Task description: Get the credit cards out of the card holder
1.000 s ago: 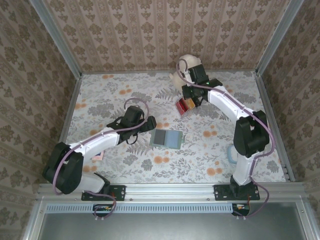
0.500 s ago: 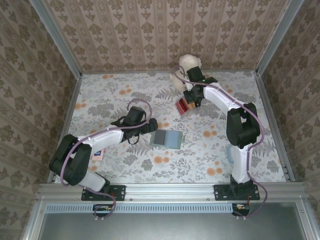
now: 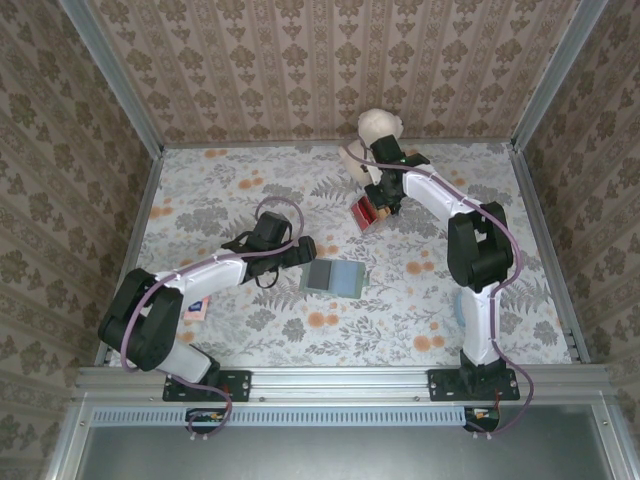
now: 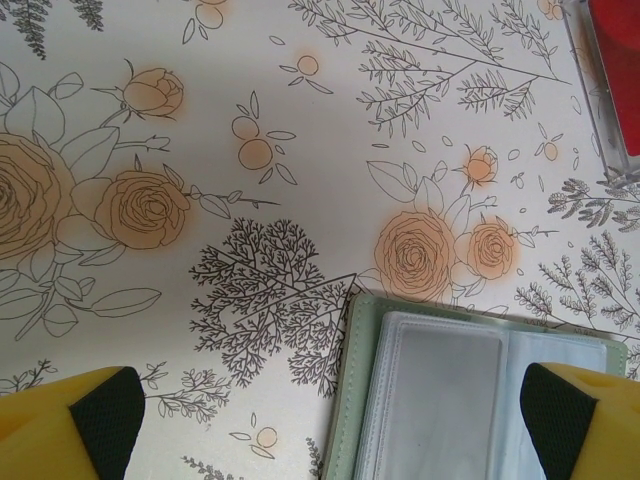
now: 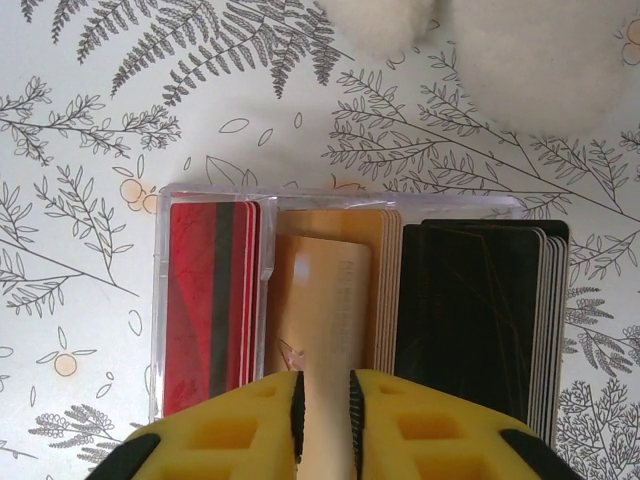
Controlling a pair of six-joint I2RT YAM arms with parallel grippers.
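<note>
**tabletop_tim:** Where's the card holder [image 3: 335, 277] right now?

**yam_fan:** A bit below centre in the top view, lying open and flat on the flowery table [image 3: 230, 190]. From the left wrist it's at the bottom edge [image 4: 470, 395], with a green border and clear plastic pockets.

**tabletop_tim:** And the hands?

**yam_fan:** The left gripper [image 3: 298, 250] is just left of the holder, spread wide with nothing in it. In its own view [image 4: 330, 410] the yellow fingers [image 4: 95, 420] sit in the two bottom corners.

The right gripper [image 3: 372, 205] is up over the clear tray [image 3: 365, 213], right of centre, just below a white fluffy thing [image 3: 378, 125]. In its own view [image 5: 325, 410] the jaws are only a thin slit apart. Behind that gap a tan card [image 5: 325, 290] leans in the tray's [image 5: 160, 300] middle slot, wider than the slit, so it doesn't look pinched. Red cards [image 5: 210, 290] are to its left, black cards [image 5: 470, 300] to its right.
</note>
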